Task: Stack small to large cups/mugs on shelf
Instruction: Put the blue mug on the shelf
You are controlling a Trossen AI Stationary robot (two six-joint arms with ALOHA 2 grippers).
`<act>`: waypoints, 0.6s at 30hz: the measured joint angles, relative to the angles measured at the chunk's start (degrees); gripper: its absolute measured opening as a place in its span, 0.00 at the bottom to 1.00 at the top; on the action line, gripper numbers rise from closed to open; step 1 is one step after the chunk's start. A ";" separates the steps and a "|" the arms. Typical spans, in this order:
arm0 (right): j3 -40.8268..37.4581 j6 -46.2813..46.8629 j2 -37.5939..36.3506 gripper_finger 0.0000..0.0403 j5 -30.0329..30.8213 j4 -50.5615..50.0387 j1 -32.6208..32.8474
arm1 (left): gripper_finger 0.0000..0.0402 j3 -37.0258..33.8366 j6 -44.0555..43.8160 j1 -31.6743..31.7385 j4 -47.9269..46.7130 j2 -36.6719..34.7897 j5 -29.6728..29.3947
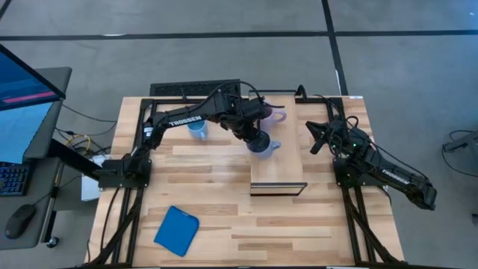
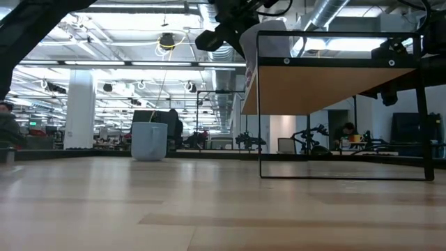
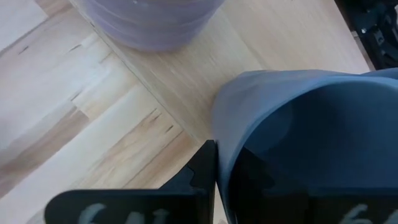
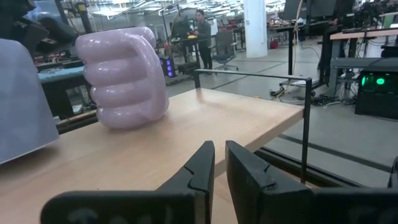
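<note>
a smooth, rounded grey-blue mug (image 1: 263,146) is set on the pale wooden shelf (image 1: 278,168), near a glossy, ribbed pale purple mug (image 4: 124,77). its rim is pinched by the left gripper (image 1: 257,139). the right gripper (image 4: 219,163) is seen nearly closed, empty, beside the shelf.

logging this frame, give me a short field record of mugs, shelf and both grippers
purple mug: standing on the shelf, far end
grey-blue mug: on the shelf, left gripper at its rim
light blue mug: on the table, left of the shelf
right gripper: slightly open, empty, beside the shelf's right edge
blue pad: table, near left
</note>
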 joint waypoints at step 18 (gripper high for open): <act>0.00 0.00 0.00 0.16 0.00 0.00 0.00 | 0.08 0.04 -1.39 0.09 0.37 0.00 1.07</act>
